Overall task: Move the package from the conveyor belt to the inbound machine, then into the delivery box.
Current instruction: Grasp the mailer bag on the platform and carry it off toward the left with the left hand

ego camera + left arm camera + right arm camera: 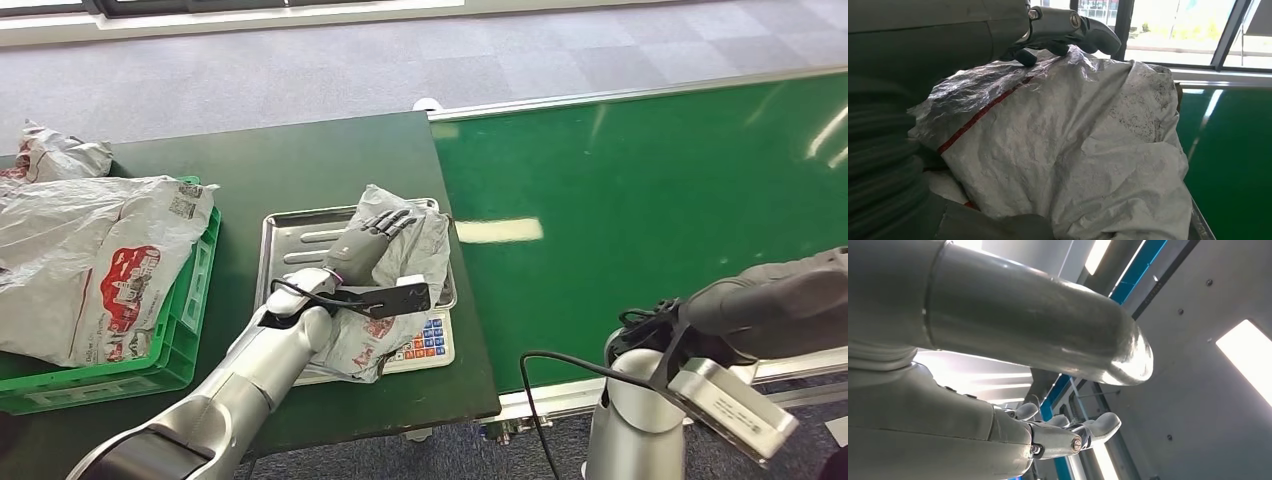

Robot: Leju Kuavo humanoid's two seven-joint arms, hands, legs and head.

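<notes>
1. A green crate (190, 330) is sitting at the table's (300, 160) left end, heaped with grey mail bags (90, 260) that are spilling over its rim; another crumpled bag (55, 150) is lying on the table just behind it.
2. The green belt (640, 220) is running along the table's right edge, touching it, with grey carpet (300, 60) beyond both.
3. The scale (300, 240), a steel tray with a coloured keypad (428, 340) at its near edge, is standing between the crate and the belt.
4. The bag (405, 250) is lying on the scale tray, its near end drooping over the keypad's left part and hiding the tray's near rim.
5. Its long axis is running from the near edge of the scale away from the robot, tilting slightly right; the far end is bunching up in a crumpled peak.
6. The left hand (372, 240) is resting on top of the bag, fingers (1083, 30) stretched out and lying over its upper surface, thumb low beside it; whether it is really gripping, I cannot tell.
7. The left arm and a black wrist bracket (395, 298) are covering the bag's near-left part.
8. The right hand (1068, 432) is holding nothing, fingers loosely apart, pointing up at the ceiling; its arm (760, 310) is hanging over the belt's near edge.
</notes>
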